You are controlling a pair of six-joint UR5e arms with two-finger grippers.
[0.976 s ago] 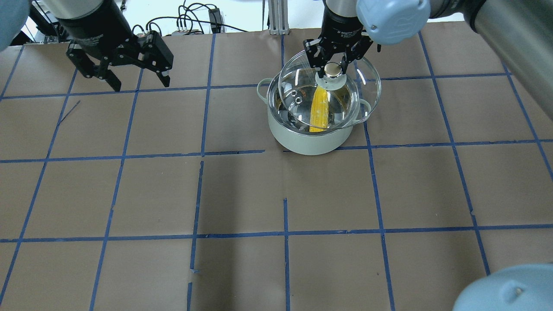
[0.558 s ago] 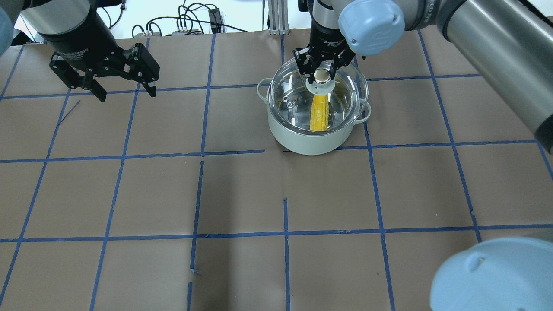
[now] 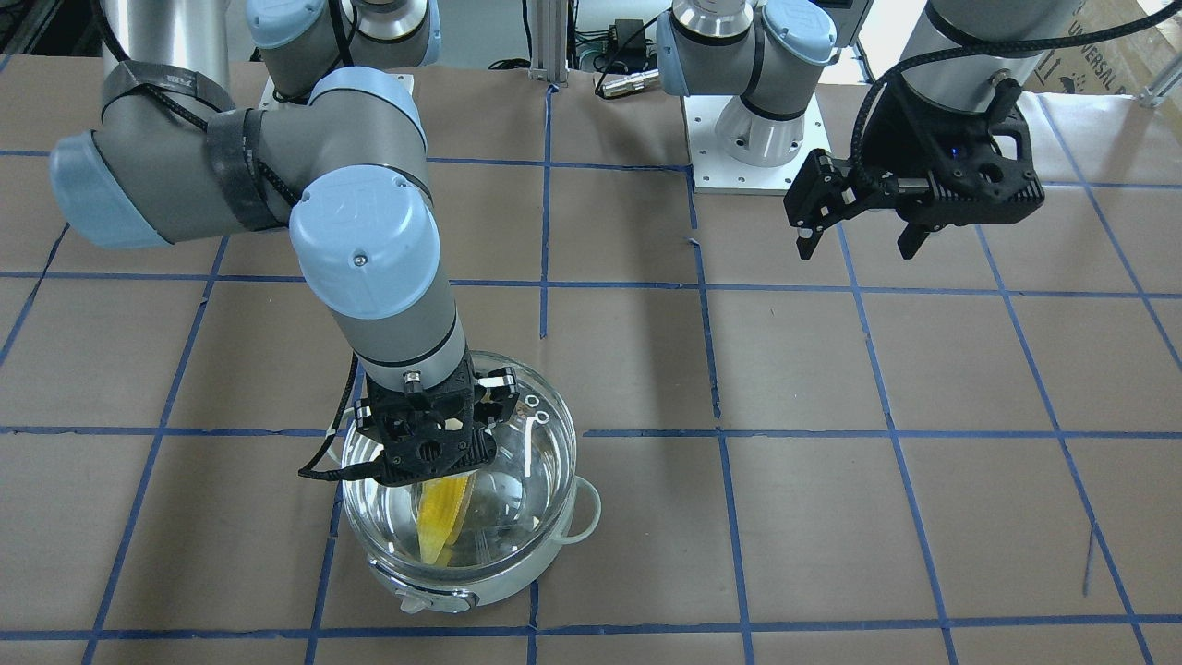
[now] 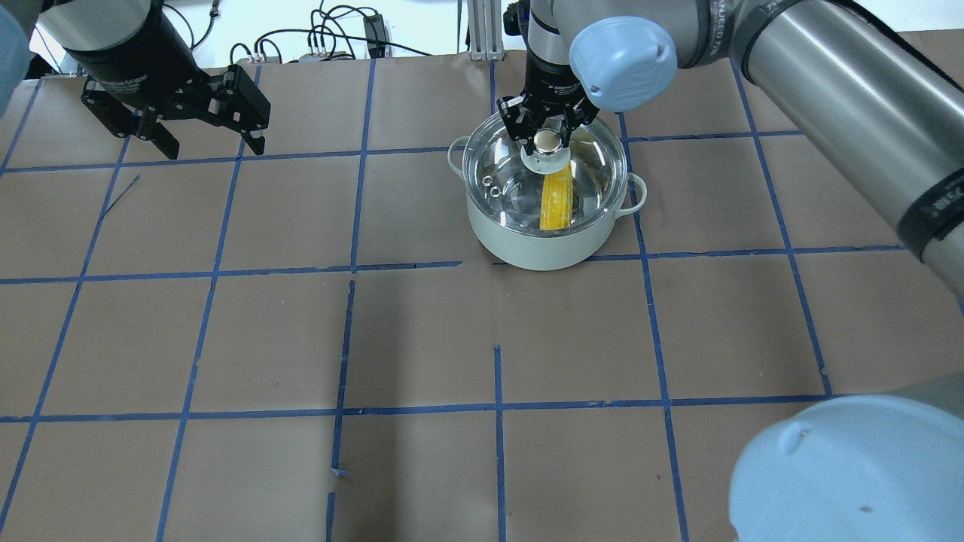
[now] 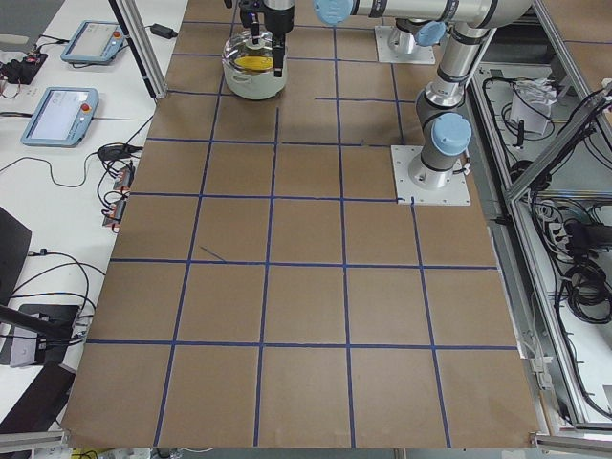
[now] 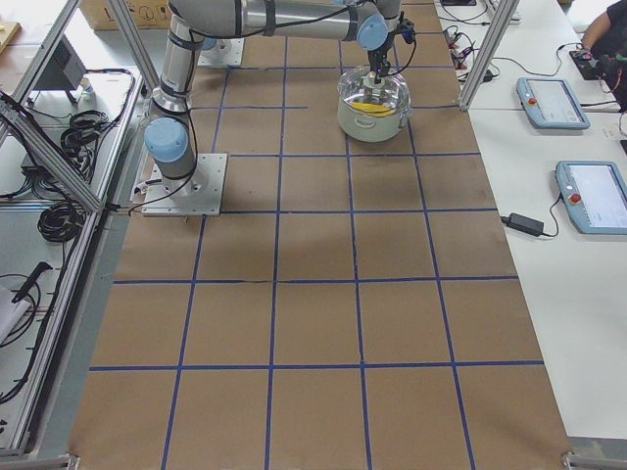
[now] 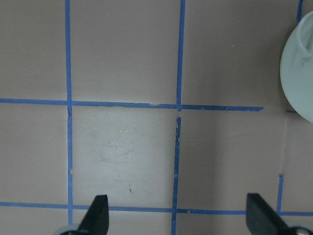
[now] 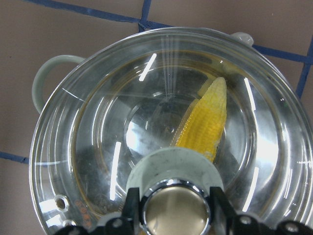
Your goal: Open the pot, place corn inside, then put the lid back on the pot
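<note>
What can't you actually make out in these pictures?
- Front-facing view: knob of the lid, hidden under the right end effector.
- Right wrist view: thick end of the corn, behind the knob.
- Left wrist view: most of the pot, cut off by the right edge.
- Side views: too small to show whether the lid sits flush.

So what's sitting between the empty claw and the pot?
Nothing: the overhead view shows only bare blue-taped brown paper between the left claw and the pot.

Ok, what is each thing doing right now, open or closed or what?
Round pale mint-white pot: covered, upright.
Clear glass domed lid: on the pot, knob gripped.
Slim yellow corn cob: lying inside the pot.
Right tool: shut on the lid's knob.
Left tool: open, empty, away from the pot.
</note>
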